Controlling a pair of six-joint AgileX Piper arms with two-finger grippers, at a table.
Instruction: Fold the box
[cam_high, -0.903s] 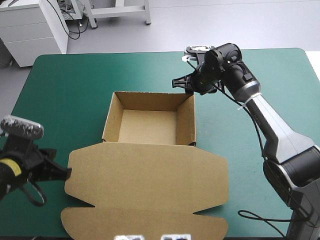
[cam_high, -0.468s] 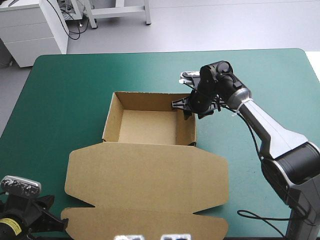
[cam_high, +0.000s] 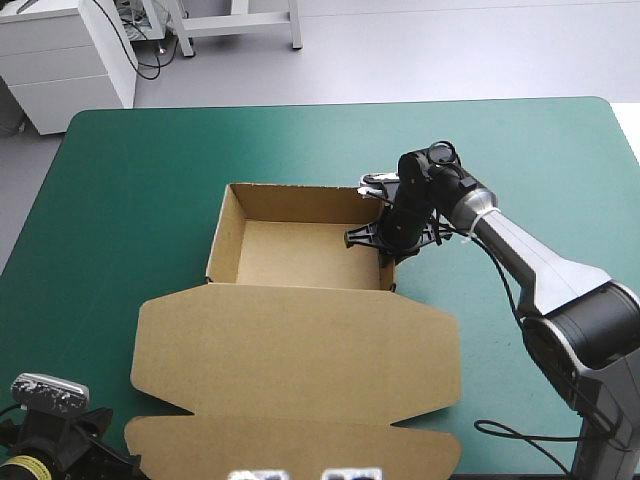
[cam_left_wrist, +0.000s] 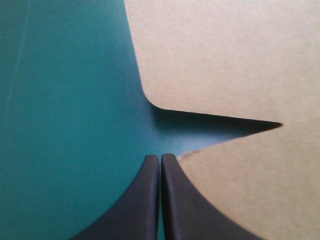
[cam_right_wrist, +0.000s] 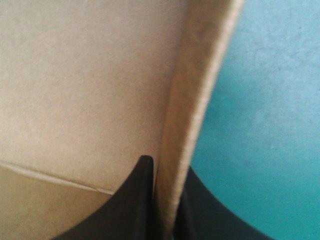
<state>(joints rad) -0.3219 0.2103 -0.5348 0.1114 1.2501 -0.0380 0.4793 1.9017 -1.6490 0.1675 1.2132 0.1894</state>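
Observation:
The brown box (cam_high: 295, 255) stands as an open tray at mid-table, four walls up. Its lid (cam_high: 300, 360) lies flat toward the near edge, with a slit-shaped notch (cam_left_wrist: 220, 125) at each side. My right gripper (cam_high: 373, 238) straddles the tray's right wall (cam_right_wrist: 195, 100), one black finger inside and one outside, shut on the box (cam_right_wrist: 165, 167). My left gripper (cam_high: 115, 458) sits low at the near-left corner of the lid. In the left wrist view it is shut (cam_left_wrist: 160, 159), its tip at the mouth of the left notch, held above the lid's outer flap (cam_left_wrist: 260, 190).
Bare teal-green cover (cam_high: 130, 200) stretches left of the tray and along the far edge, with more (cam_high: 560, 180) beyond the right arm. The table's near edge lies just under the left gripper and the lid's outer flap.
The left gripper has drawn back along the lid's left side to the near-left notch. The right gripper has come from past the tray's far right corner down onto its right wall.

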